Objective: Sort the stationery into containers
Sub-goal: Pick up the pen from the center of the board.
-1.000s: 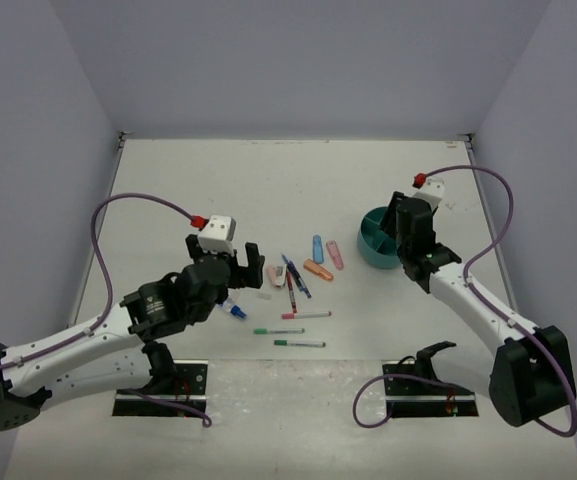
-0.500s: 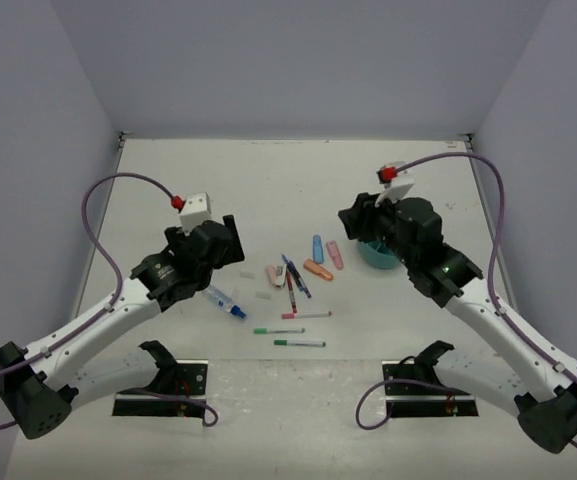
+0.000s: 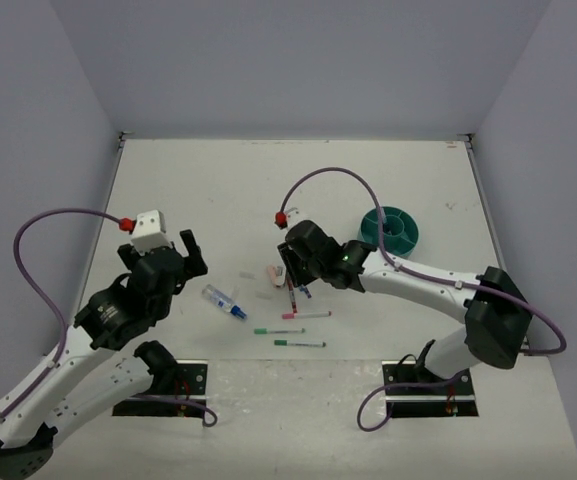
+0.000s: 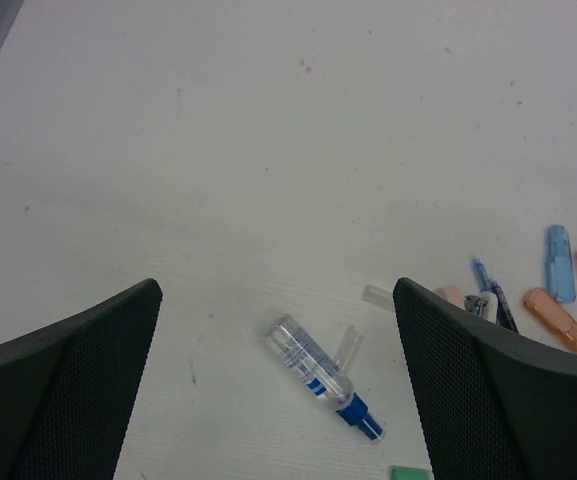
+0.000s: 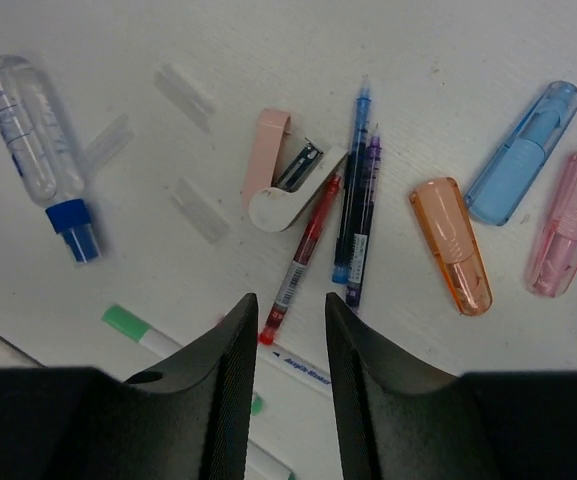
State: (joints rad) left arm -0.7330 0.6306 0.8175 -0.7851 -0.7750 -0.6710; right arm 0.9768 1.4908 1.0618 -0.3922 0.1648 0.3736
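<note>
The stationery lies in a loose pile mid-table. In the right wrist view I see a red pen (image 5: 306, 248), a blue pen (image 5: 353, 190), a purple pen (image 5: 364, 215), orange (image 5: 451, 245), blue (image 5: 523, 150) and pink (image 5: 568, 220) highlighters, and a clear blue-capped tube (image 5: 33, 140). My right gripper (image 5: 290, 305) hovers over the red pen's lower end, jaws narrow but apart, holding nothing. The teal cup (image 3: 389, 230) stands to the right of my right gripper (image 3: 290, 272). My left gripper (image 4: 276, 290) is wide open and empty above the tube (image 4: 313, 365).
A pink-and-white clip-like item (image 5: 283, 175) lies beside the red pen. Small clear strips (image 5: 198, 210) are scattered near the tube. Green-capped pens (image 3: 279, 330) and a pink-tipped pen (image 3: 308, 315) lie nearer the arm bases. Grey walls enclose the table.
My right arm swung left from the teal cup to above the pen pile, its jaws narrowing. My left arm drew back to the left, away from the tube.
</note>
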